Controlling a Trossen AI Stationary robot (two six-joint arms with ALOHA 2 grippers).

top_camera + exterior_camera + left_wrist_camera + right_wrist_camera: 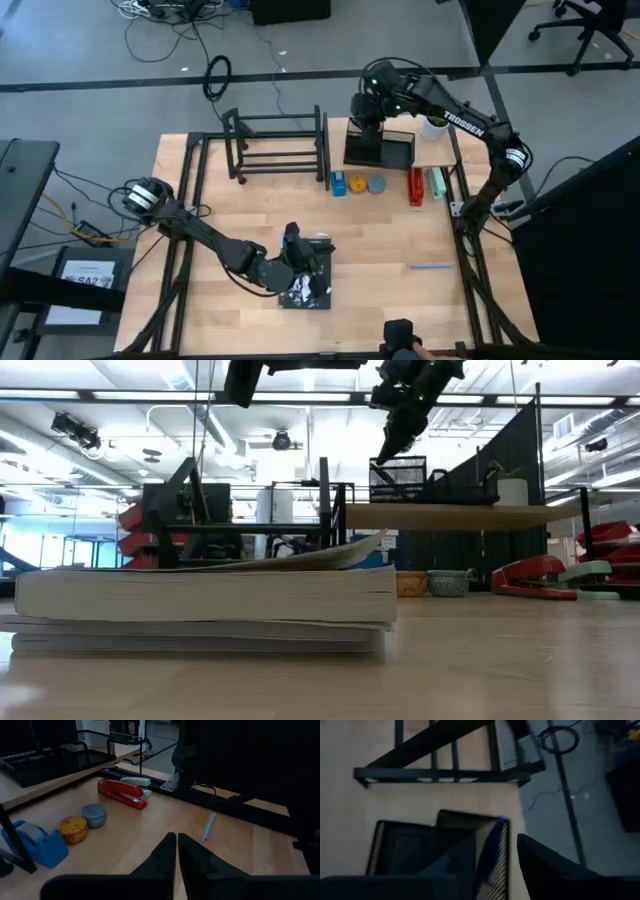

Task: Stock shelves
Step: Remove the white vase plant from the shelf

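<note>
The wooden plank shelf (432, 150) stands at the far right corner of the table (400, 240). A black mesh box (380, 150) sits on it, and a white cup (433, 127) is on the plank near the far edge. The black rack (277, 145) stands beside the plank shelf, along the far edge, nearer the middle.

The right claw (365, 118) hangs over the far side of the mesh box. Its fingers are a little apart, and a blue thing (492, 851) shows between them; what it is cannot be told.

In front of the plank shelf, on the table, lie a blue tape holder (339, 184), a yellow tin (357, 184) and a grey tin (377, 184) in a row. Next to them, nearer the right edge, are a red stapler (415, 186) and a green stapler (437, 182). A pale pen (432, 265) lies alone farther toward the near edge.

The left claw (293, 243) is over a book (306, 290) near the near edge, in the middle. Its fingers are pressed together and hold nothing.
</note>
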